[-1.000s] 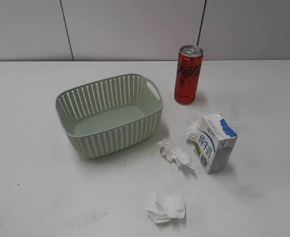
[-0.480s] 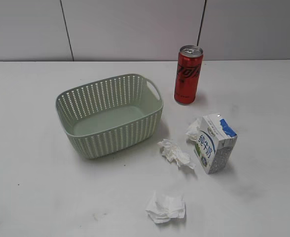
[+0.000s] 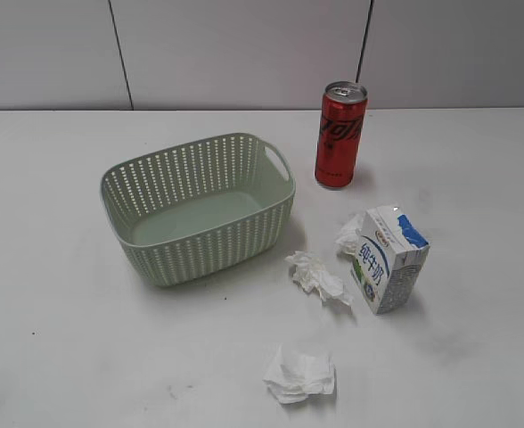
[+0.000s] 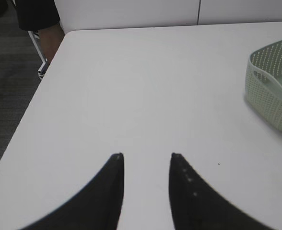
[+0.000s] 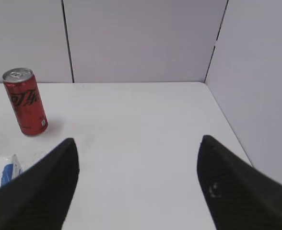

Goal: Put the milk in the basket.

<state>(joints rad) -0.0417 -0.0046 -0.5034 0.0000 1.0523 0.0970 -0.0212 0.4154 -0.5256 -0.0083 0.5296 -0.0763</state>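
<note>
- While neither arm appears in the exterior view, a pale sage-green rectangular plastic basket [image 3: 198,207] with perforated sides and cut-out handles sits on the white counter [image 3: 57,339] and serves as the landmark for everything else.
- Well to the right of the basket and slightly nearer the camera, a small white rectangular milk carton [image 3: 388,259] with blue corner patches, blue Chinese characters and a green logo stands upright on the counter, apart from the basket.
- Behind the carton, to the right of the basket's far corner, a tall red soda can [image 3: 339,135] stands upright near the grey back wall.
- Between the basket and the carton lies a crumpled white tissue [image 3: 317,277]; a second crumpled tissue [image 3: 348,234] touches the carton's left side; a third crumpled tissue [image 3: 299,374] lies well in front of the basket, toward the camera.
- From the left wrist view, the left gripper [image 4: 146,156] hovers over bare counter with the basket at the right edge of the picture; its two dark fingers [image 4: 113,177] stand a narrow gap apart and hold nothing.
- From the right wrist view, the right gripper [image 5: 137,141] hangs above the counter, its dark fingers [image 5: 217,177] spread wide with nothing between them; the can is at upper left and a corner of the carton at lower left.
</note>
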